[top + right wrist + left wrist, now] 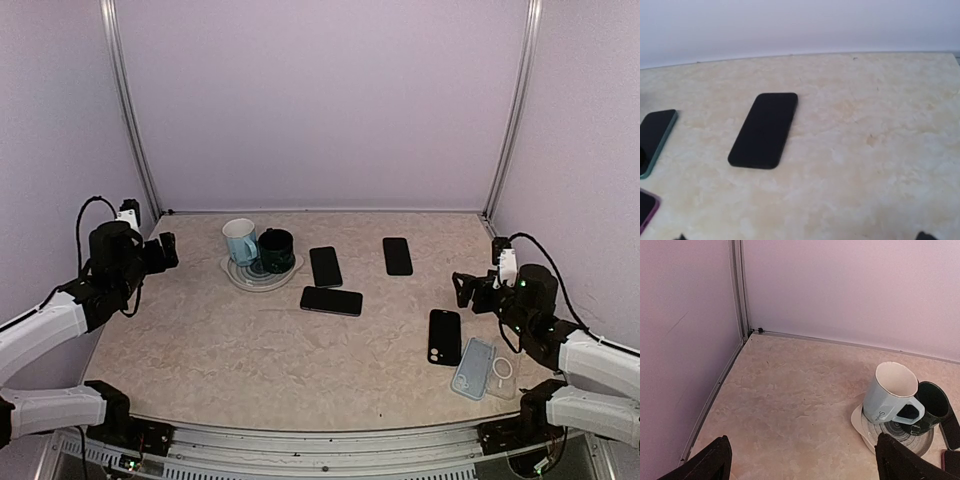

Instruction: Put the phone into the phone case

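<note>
Several dark phones lie on the table. One [445, 337] lies back up, its camera lenses showing, next to a pale translucent phone case [476, 367] at the front right; a clear piece with a ring [502, 374] lies against the case. Others lie at the back [397, 256], near the mugs [325, 266] and in the middle [331, 300]. My right gripper [465, 290] is open and empty, behind the case; its wrist view shows the back phone [764, 129]. My left gripper [165, 250] is open and empty at the far left, left of the mugs.
A light blue mug [239, 241] and a dark mug [277, 250] stand on a round coaster [232, 271]; they also show in the left wrist view [892, 395]. A green-edged phone [655, 140] and a pink-edged one [645, 207] lie at the left of the right wrist view. Walls enclose the table.
</note>
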### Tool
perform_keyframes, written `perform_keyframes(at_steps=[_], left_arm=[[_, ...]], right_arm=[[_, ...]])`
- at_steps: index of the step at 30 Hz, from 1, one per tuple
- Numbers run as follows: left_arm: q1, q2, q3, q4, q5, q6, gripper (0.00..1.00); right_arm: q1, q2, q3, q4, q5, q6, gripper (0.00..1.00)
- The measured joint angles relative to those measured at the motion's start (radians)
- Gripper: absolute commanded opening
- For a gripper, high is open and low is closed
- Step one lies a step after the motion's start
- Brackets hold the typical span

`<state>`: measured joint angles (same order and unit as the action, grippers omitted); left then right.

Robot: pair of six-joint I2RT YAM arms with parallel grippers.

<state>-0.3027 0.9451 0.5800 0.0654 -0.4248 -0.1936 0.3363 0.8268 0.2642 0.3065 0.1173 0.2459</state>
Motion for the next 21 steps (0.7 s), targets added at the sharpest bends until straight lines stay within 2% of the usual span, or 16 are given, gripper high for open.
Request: perform_keyframes(at_steps=[6, 17, 21], left_arm=[[0.000, -0.009, 0.000, 0.001, -0.008, 0.036, 0.99], [0.010, -0.037, 0.000, 0.014, 0.029, 0.016, 0.99], [0.014, -0.042, 0.003, 0.013, 0.073, -0.012, 0.99]], right_arm=[[0.000, -0.038, -0.018, 0.027, 0.014, -0.017, 0.99], [0.000, -0.271, -0.138, 0.087, 0.090, 0.009, 0.99], [-0.001, -0.289, -0.180, 0.107, 0.124, 0.090, 0.88]])
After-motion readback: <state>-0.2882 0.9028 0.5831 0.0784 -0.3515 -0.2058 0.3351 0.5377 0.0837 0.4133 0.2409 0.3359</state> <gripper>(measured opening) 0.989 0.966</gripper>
